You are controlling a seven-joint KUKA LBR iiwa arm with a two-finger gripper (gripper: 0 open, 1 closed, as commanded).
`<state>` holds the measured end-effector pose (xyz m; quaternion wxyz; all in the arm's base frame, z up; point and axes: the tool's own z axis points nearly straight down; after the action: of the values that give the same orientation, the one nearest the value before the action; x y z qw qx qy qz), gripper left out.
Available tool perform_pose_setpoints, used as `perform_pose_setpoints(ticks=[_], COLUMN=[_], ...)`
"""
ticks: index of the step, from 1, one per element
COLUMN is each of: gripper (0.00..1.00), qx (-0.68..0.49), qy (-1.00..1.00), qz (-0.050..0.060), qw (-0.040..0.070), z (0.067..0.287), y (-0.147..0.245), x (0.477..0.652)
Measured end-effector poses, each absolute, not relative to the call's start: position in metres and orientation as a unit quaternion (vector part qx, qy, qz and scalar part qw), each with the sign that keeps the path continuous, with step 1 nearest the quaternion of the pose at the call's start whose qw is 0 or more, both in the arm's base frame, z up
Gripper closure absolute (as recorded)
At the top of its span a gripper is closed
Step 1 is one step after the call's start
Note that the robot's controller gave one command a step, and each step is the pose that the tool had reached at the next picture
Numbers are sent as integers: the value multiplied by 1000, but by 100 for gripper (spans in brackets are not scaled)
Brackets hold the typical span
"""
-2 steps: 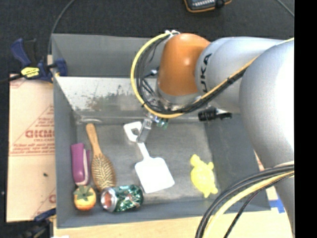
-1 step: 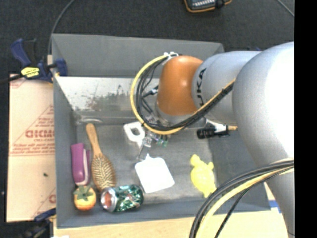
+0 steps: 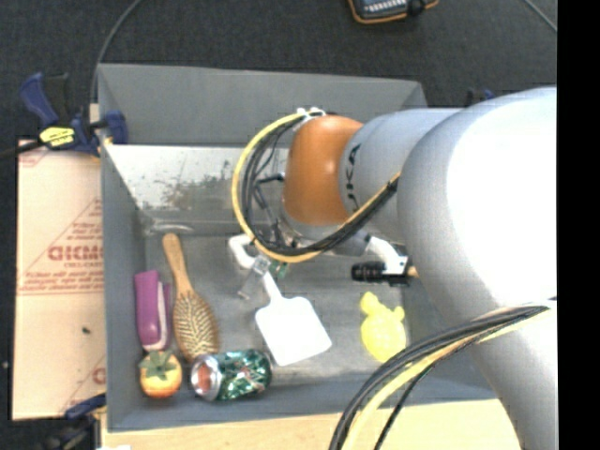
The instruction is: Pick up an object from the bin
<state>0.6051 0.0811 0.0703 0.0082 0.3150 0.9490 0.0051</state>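
From the camera view we look down into a grey metal bin [image 3: 262,101] with sloping walls. The robot arm [image 3: 469,204], thick and pale grey with an orange cover [image 3: 319,172] at its wrist and yellow and black cables looped round it, comes in from the right and hides much of the bin's right half.

The gripper [image 3: 255,275] hangs low over the middle of the bin floor. It is at the far end of the handle of a white spatula [image 3: 292,331], whose flat blade lies nearer to us and a little to the right. We cannot tell how far the gripper is open, nor whether it has hold of anything (the wrist and cables cover most of it).

To the left lies a wooden hairbrush [image 3: 187,312], handle pointing far, with a purple oblong thing [image 3: 148,309] just beside it on its left. Along the near wall sit a small orange-red toy fruit [image 3: 160,375] and a crushed green drinks can [image 3: 232,375], side by side. To the right of the spatula rests a yellow toy [image 3: 382,328], and beyond it a black pen-like thing [image 3: 380,272].
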Motion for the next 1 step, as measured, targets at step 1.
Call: perform_pose_setpoints(ticks=[1], gripper=[100], qx=[276], qy=[961], qz=[1], qw=[1], z=[71], y=[88], x=[596])
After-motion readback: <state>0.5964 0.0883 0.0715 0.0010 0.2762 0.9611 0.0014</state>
